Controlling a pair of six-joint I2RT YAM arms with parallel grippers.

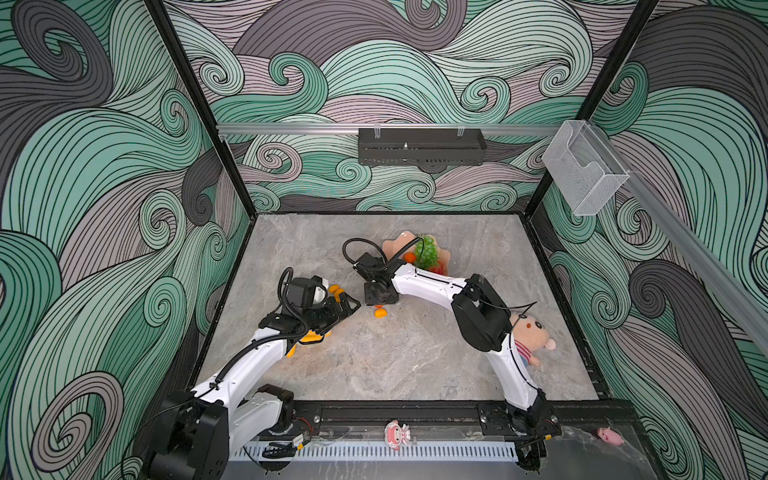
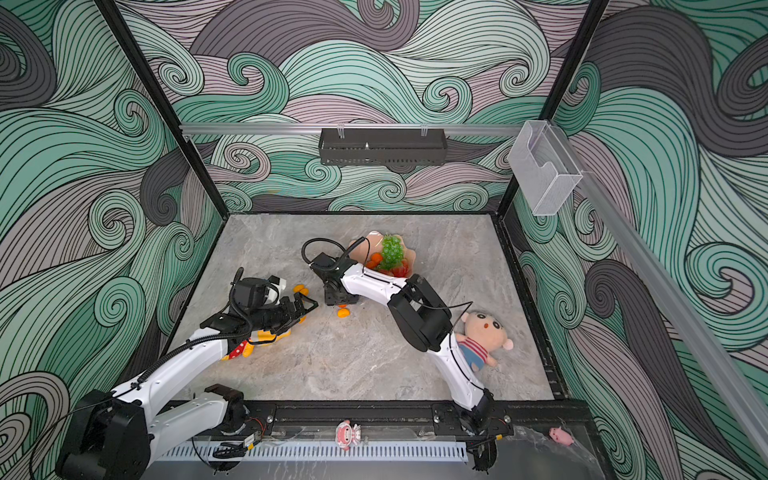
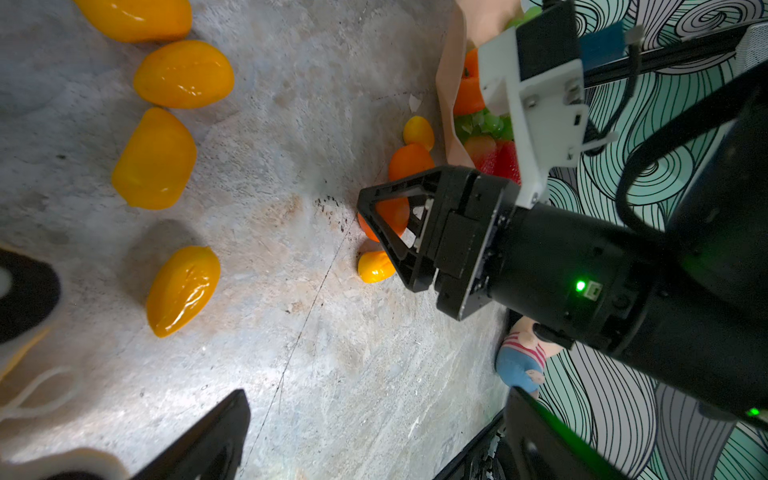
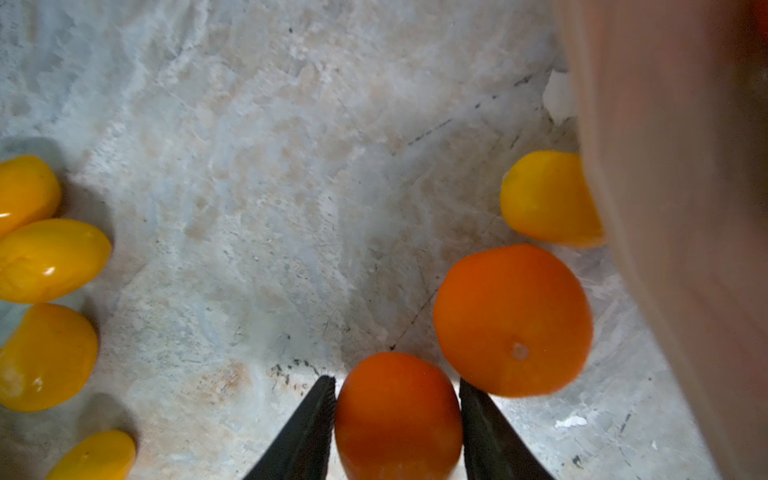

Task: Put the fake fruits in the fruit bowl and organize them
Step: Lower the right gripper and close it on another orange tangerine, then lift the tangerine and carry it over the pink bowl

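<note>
Right wrist view | right gripper point(image 4: 395, 380) clamps tangerine point(image 4: 397, 419) by its sides, near-left of bowl point(image 4: 685, 208), likely to lift it in | left gripper point(image 3: 378, 395) spread, empty.

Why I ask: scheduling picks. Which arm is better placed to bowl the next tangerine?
Right. The right gripper has its jaws against both sides of a tangerine near the bowl; the left gripper is open, empty and farther away.

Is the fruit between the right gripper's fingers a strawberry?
No, the right gripper has a round orange tangerine between its fingers, with no green top.
</note>
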